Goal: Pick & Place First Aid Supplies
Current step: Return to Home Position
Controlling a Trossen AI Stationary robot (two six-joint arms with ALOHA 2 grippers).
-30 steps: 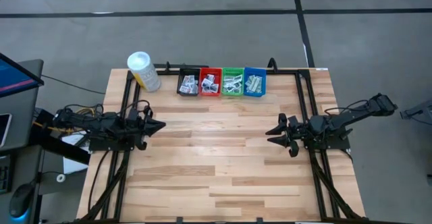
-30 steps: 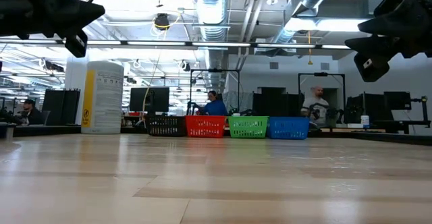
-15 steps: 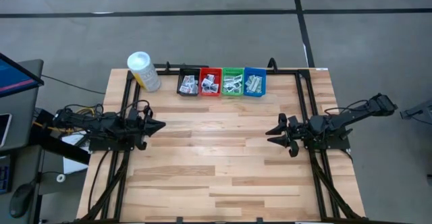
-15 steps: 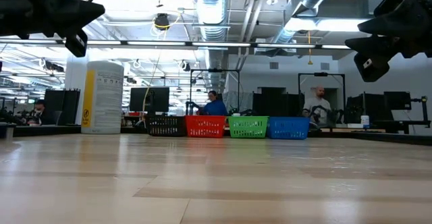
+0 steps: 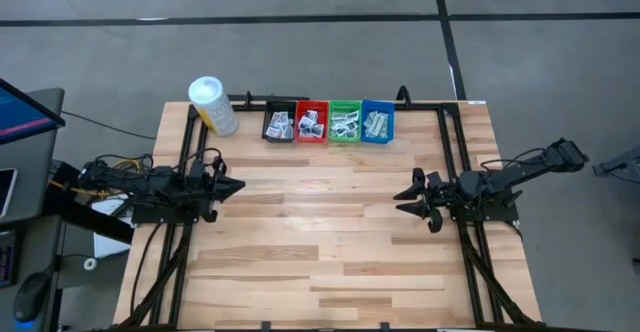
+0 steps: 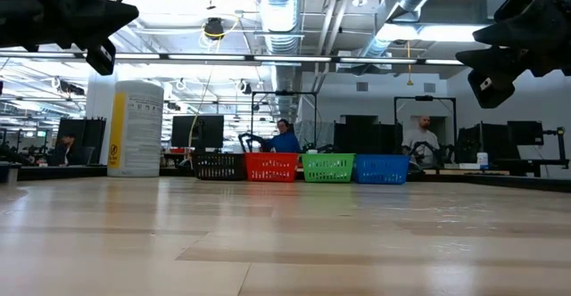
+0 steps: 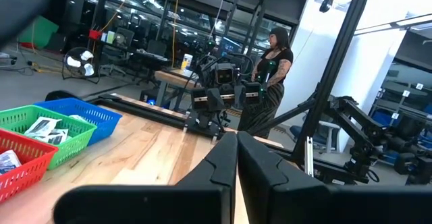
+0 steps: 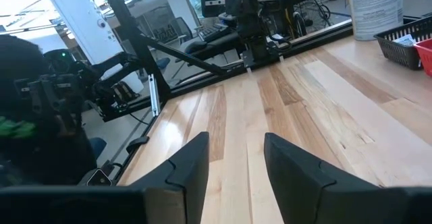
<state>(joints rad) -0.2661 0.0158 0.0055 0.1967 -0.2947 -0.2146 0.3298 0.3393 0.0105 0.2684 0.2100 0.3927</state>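
The first aid supplies, small white packets, lie in a row of bins at the table's far edge: black, red, green and blue. My left gripper hovers shut above the table's left side, pointing toward the right. My right gripper hovers open above the right side, facing it, with nothing between its fingers. Both are well clear of the bins.
A white-capped, mostly white canister with a yellow stripe stands left of the bins at the far left corner. The wooden table top lies bare between the two arms. Black frame rails run along the left, right and far edges. People sit in the room beyond.
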